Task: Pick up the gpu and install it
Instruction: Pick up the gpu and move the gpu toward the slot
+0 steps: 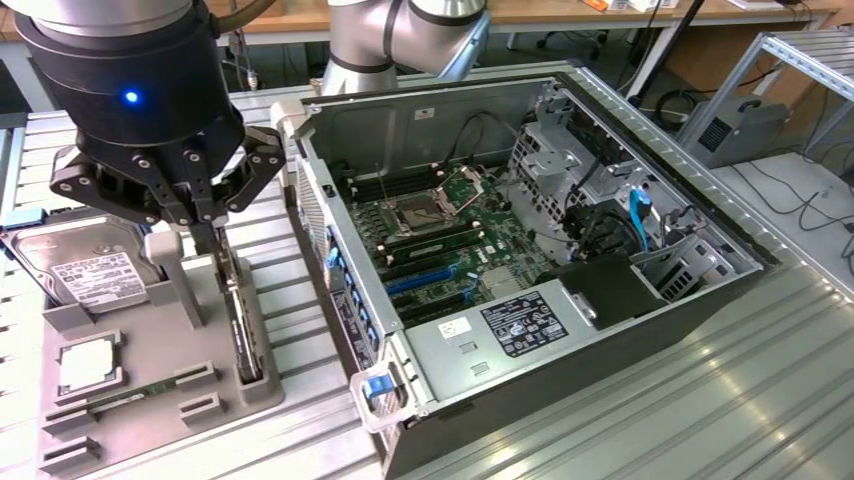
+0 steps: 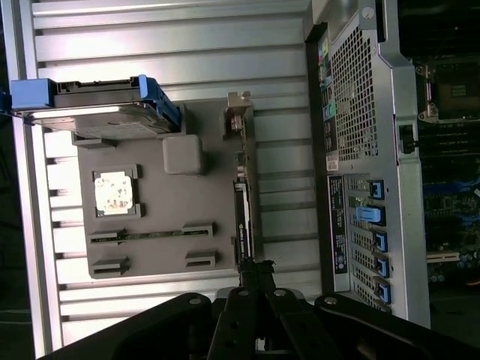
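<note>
The gpu (image 1: 240,320) stands on edge in a slot along the side of the grey holder (image 1: 147,330) that faces the computer case. It is a thin dark card, and its metal bracket (image 2: 238,105) sits at the far end. In the wrist view the gpu (image 2: 241,217) runs lengthwise toward my fingertips. My gripper (image 1: 204,240) hangs above the holder with its fingers pressed together and nothing between them. In the wrist view the gripper (image 2: 255,271) lines up with the card's near end. The open computer case (image 1: 721,225) lies at the exterior view's right, with blue expansion slots (image 1: 427,272) on its motherboard.
The holder (image 2: 157,247) also carries a silver hard drive (image 1: 87,265) in a blue-handled caddy (image 2: 154,94), a processor chip (image 1: 87,365) and a slim green memory stick (image 1: 134,392). The case's side wall (image 1: 320,200) rises close beside the holder. Ribbed metal tabletop (image 1: 694,400) surrounds everything.
</note>
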Available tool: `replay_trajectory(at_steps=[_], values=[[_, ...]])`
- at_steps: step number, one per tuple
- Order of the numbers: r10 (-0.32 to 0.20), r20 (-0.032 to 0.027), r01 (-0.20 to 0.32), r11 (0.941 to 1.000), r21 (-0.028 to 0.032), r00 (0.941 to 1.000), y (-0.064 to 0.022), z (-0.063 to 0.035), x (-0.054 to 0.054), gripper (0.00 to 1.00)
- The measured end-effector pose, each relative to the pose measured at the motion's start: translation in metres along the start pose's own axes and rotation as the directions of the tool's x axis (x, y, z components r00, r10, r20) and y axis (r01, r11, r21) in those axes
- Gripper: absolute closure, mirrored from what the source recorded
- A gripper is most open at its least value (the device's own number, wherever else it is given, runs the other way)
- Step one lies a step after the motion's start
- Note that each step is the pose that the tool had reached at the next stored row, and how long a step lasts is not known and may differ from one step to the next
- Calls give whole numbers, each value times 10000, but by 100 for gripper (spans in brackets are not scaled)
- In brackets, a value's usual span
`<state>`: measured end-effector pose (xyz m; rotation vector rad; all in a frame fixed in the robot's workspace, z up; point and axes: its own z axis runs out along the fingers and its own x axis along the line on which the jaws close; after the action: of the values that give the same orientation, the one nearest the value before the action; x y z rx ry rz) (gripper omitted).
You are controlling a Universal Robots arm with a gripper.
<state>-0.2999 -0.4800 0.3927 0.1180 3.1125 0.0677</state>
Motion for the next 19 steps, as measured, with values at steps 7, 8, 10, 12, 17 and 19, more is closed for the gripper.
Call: replay_trajectory(at_steps=[7,8,10,12,17,19], values=[[0,0,0,10000,0,10000,0,0,0,89],[0,0,0,10000,0,10000,0,0,0,89],[0,0,0,10000,0,10000,0,0,0,89],[0,0,0,10000,1,10000,0,0,0,89],[0,0,0,10000,0,10000,0,0,0,58],[0,0,0,10000,0,10000,0,0,0,46]])
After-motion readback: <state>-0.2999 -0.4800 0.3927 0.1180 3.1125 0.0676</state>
